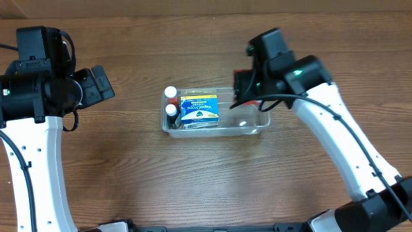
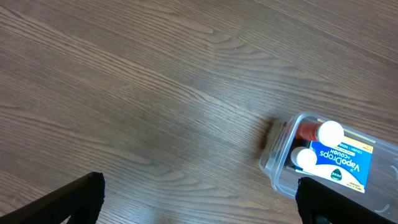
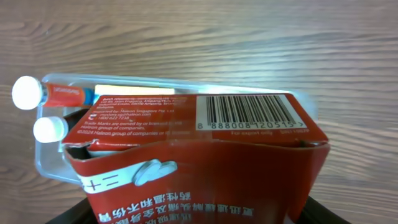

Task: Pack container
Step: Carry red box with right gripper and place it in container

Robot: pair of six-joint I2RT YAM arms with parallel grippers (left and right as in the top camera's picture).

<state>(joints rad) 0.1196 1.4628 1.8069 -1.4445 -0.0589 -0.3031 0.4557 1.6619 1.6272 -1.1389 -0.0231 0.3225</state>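
Note:
The clear plastic container (image 1: 251,128) sits mid-table. It holds two white-capped bottles (image 1: 170,93) at its left end and a blue and yellow VapoDrops packet (image 1: 199,110). The container also shows in the left wrist view (image 2: 277,163) and the right wrist view (image 3: 46,163). My right gripper (image 1: 248,96) hovers over the container's right end, opening around a red box (image 3: 199,162) with a barcode and Chinese print. My left gripper (image 1: 103,82) is open and empty, off to the left of the container; its fingers (image 2: 199,199) frame bare wood.
Brown wood-grain tabletop (image 1: 129,167) all around. Nothing else lies on it in view.

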